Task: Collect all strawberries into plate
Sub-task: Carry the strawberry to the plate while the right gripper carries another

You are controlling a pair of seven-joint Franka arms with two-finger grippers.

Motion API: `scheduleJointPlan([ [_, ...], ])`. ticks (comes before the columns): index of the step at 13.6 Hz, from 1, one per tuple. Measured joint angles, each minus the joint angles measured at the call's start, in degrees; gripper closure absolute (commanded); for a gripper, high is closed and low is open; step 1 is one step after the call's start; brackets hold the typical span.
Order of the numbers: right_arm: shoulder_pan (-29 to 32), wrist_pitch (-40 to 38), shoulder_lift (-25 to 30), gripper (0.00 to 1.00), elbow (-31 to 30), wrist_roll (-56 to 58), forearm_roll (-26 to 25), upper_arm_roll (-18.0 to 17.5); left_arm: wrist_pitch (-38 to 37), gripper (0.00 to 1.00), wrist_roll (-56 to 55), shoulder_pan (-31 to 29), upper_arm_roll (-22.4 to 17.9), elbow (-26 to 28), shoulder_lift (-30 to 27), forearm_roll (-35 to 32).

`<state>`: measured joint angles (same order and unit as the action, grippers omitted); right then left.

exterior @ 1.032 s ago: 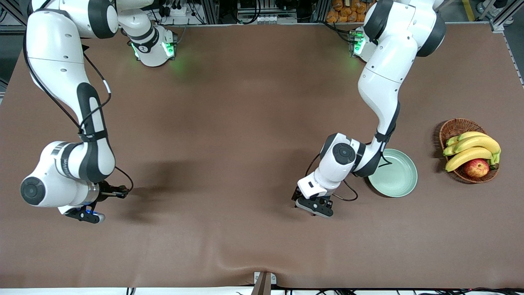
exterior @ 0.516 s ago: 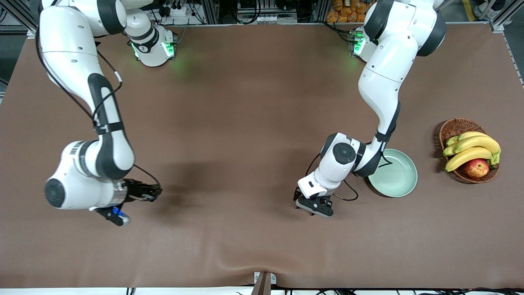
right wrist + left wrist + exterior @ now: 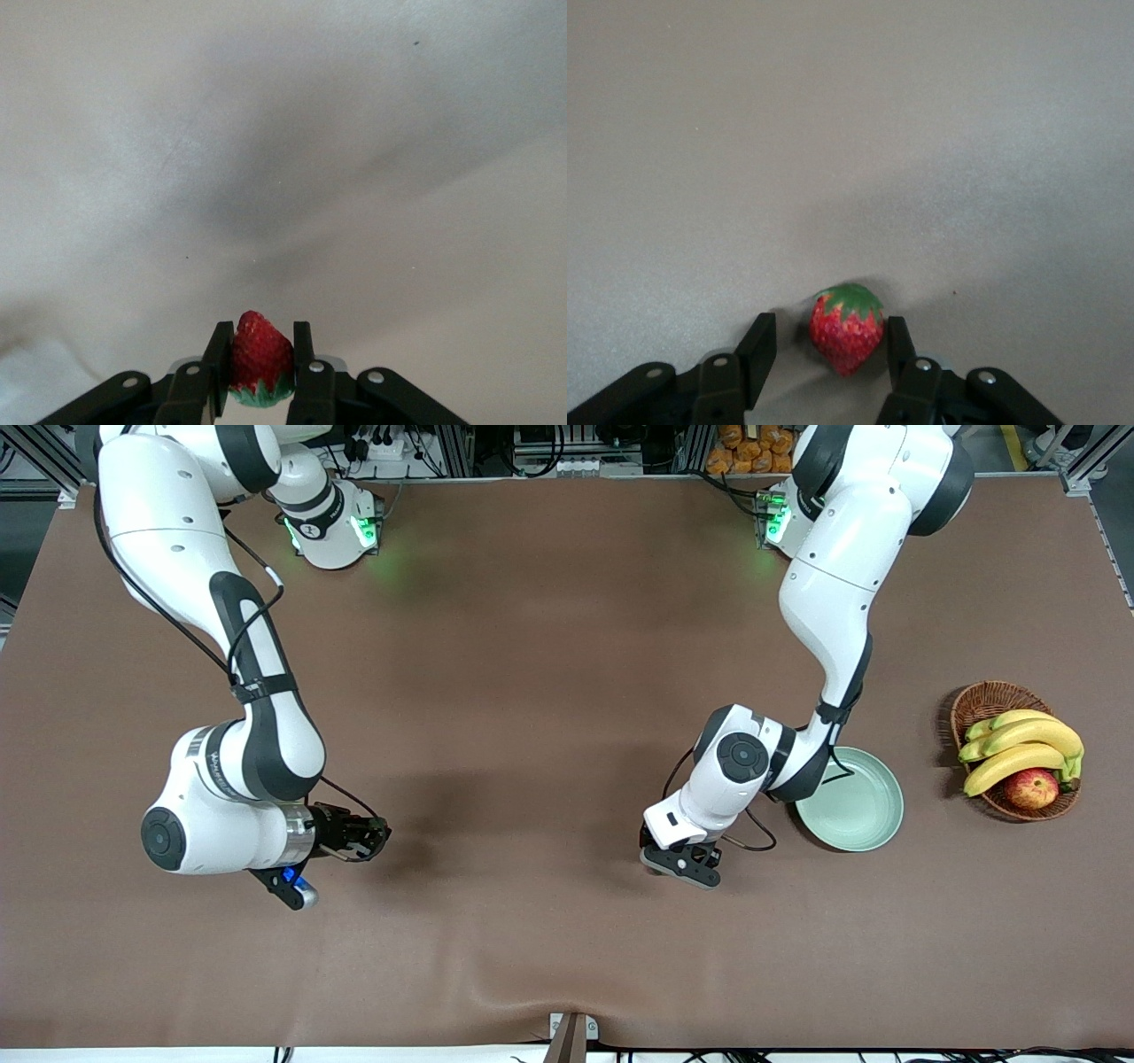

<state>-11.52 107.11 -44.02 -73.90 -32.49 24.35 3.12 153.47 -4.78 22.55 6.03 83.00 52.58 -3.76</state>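
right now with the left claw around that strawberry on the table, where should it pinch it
Pinch the strawberry across its wide red shoulders just below the green cap, coming straight down from above. It lies on the table between the open fingers of the left claw, nearer one finger than the other, so centring first may help. The tapered tip would likely slip.

mint plate [image 3: 864, 815], fruit basket [image 3: 983, 701], brown table [image 3: 532, 646]
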Motion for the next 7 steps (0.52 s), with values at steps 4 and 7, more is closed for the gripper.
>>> scheduleJointPlan([
  [4, 0.26, -0.01, 0.0, 1.0, 0.01, 0.0, 0.04, 0.0, -0.11, 0.51, 0.0, -0.03, -0.07, 0.01, -0.11, -0.02],
  [7, 0.26, -0.01, 0.02, 1.0, 0.02, -0.03, 0.06, 0.0, -0.13, 0.82, 0.0, -0.02, -0.07, 0.02, -0.11, -0.03],
])
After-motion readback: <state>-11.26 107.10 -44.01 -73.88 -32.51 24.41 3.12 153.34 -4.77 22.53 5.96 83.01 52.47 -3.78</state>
